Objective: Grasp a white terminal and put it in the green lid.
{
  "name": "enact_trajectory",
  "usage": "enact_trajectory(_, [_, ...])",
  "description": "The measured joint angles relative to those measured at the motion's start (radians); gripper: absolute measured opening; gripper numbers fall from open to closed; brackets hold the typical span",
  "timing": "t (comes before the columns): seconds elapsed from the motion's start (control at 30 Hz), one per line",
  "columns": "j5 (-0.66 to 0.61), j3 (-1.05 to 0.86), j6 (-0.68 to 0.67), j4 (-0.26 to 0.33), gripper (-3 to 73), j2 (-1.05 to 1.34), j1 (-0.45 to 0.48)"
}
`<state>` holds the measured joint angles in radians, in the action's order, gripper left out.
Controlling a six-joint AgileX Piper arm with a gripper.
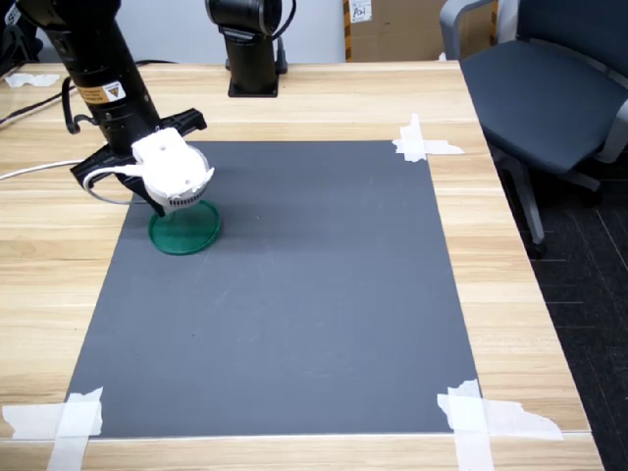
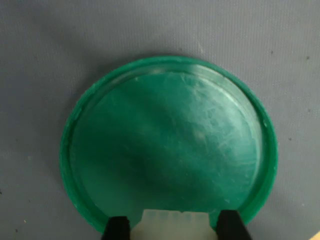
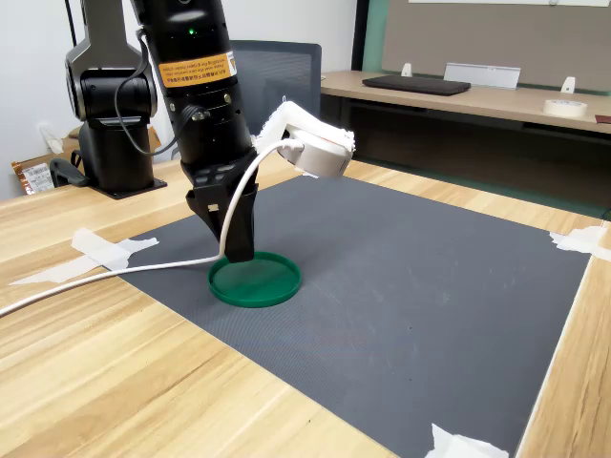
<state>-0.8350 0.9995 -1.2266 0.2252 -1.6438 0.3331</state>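
— One arm stands over the grey mat (image 1: 294,314), its gripper (image 2: 172,229) hanging just above the green lid (image 2: 170,145). What sits between the fingers?

— The white terminal (image 2: 172,222): in the wrist view the two black fingertips (image 2: 117,229) close narrowly on its sides, and it hangs over the lid's rim, at the edge of the disc.

— And where does the lid lie?

— Flat on the mat, near the mat's edge at the first exterior view's left and closer to the far corner there. In the second exterior view the fingers (image 3: 239,229) point straight down at the lid's (image 3: 258,284) rear rim. White tape strips (image 1: 422,142) hold the mat's corners to the wooden table (image 1: 510,294).
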Motion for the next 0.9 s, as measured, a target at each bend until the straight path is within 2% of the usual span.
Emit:
enact_trajectory(0.13, [-0.002,0.000,-0.017,0.027,31.4,0.000,0.000])
enact_trajectory(0.4, [-0.018,0.000,-0.024,0.047,42.1,0.000,0.000])
enact_trajectory(0.7, [-0.021,0.000,-0.007,0.047,43.0,0.000,0.000])
enact_trajectory(0.9, [0.017,0.000,0.000,0.071,43.2,0.041,0.000])
